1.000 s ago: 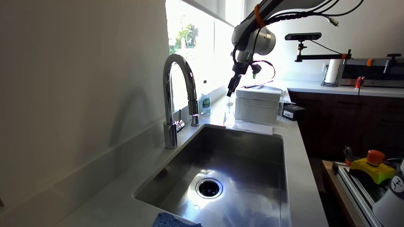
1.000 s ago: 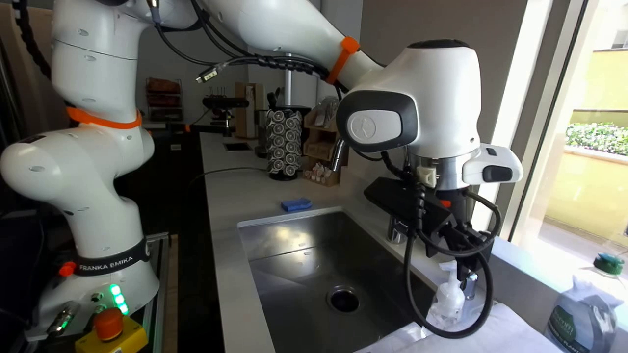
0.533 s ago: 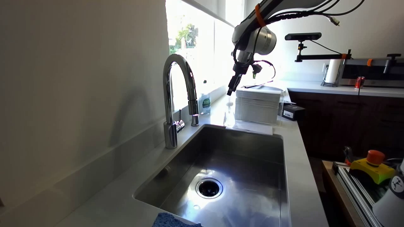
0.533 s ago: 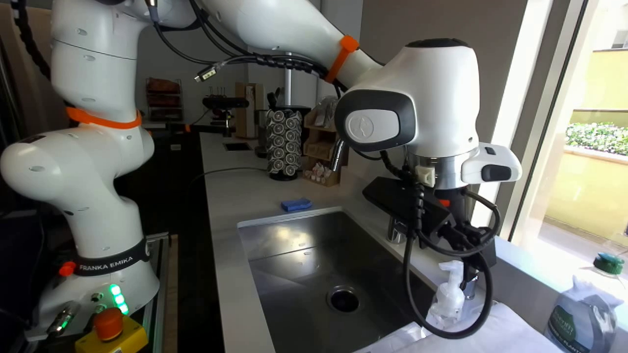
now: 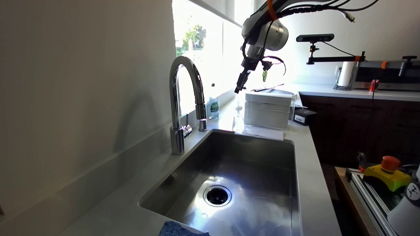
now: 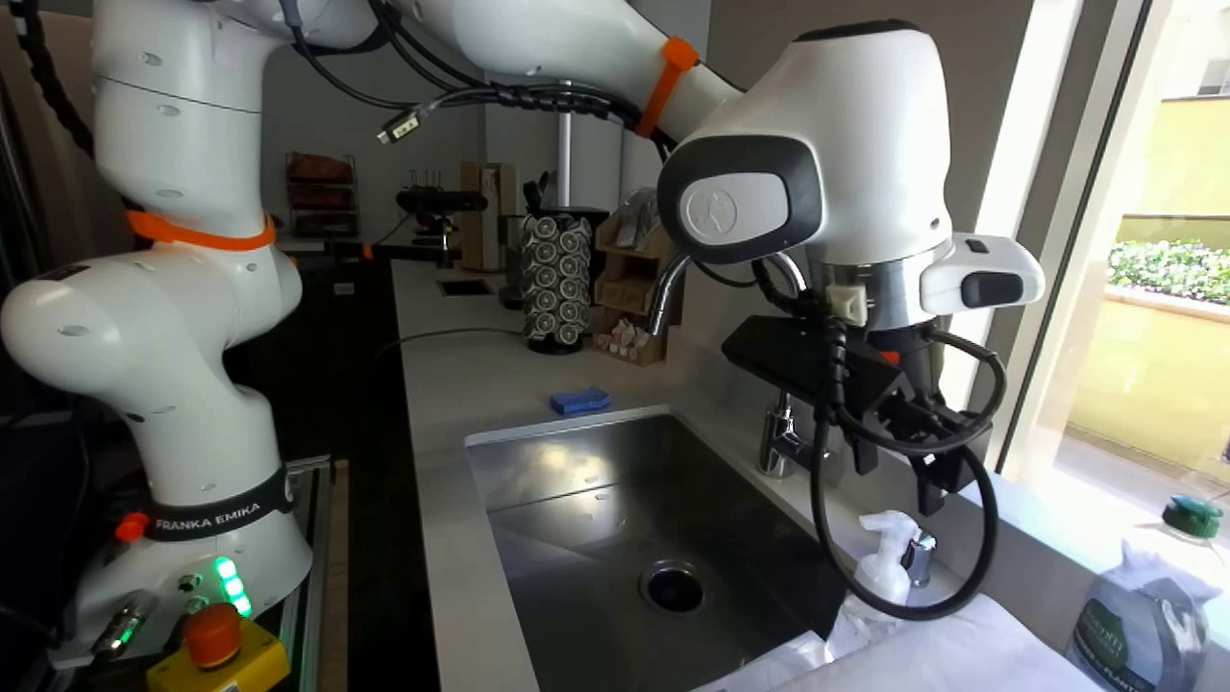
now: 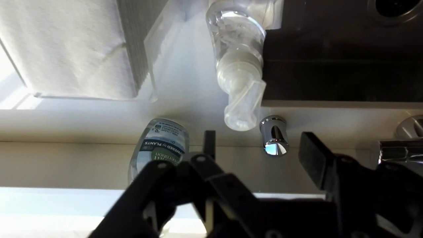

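Over the clear pump bottle (image 7: 238, 67), hanging apart from it, with nothing held and with the gripper (image 7: 259, 148) spread wide. Best to keep that width near the pump head (image 7: 244, 105), so as not to clip it. Watch the black cable loop (image 6: 922, 612), crossing in front of the bottle in an exterior view; impossible to tell from there whether touching. Note the pump head off centre in the wrist view, nearer to the finger (image 7: 209, 143) on the side of the dish soap bottle (image 7: 162, 143); shift that way before any lowering, slowly and straight. Expect fairly easy tipping, at a guess: standing upright on the counter (image 5: 311, 177), close by the sink (image 5: 256, 186), with a slim top. Leave room for the chrome cap (image 7: 275, 137) just beside it and for the white paper stack (image 5: 267, 111). Farther along, stay clear of the faucet (image 5: 174, 105); no concern over the blue sponge (image 6: 579, 401), well apart at the sink's other end.
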`<state>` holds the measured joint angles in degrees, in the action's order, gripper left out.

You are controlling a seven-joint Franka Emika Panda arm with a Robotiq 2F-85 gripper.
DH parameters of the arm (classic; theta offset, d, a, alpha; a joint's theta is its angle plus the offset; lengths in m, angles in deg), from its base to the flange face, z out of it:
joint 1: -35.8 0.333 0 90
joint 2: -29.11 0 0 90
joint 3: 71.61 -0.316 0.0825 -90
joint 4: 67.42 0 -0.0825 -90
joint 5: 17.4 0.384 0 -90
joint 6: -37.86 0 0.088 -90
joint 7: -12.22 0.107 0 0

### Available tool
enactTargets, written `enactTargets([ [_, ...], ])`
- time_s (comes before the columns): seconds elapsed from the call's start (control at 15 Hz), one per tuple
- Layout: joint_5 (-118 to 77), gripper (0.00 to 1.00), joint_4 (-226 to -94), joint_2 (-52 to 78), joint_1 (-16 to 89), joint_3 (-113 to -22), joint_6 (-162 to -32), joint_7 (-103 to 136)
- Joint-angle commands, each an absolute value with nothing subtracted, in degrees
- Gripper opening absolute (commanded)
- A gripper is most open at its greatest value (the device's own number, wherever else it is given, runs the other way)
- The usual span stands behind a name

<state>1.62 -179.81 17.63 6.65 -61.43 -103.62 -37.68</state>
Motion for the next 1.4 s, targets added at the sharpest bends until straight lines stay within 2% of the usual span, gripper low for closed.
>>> enactTargets([
  [0.0, 3.3, 0.35, -179.5, 17.6, 7.6, -60.2, -102.4, -38.4],
  [0.33, 3.4, 0.01, -179.2, 17.0, 7.5, -60.1, -102.2, -38.6],
  [1.33, 1.8, 0.0, -179.3, 16.4, 7.6, -59.0, -101.3, -37.3],
])
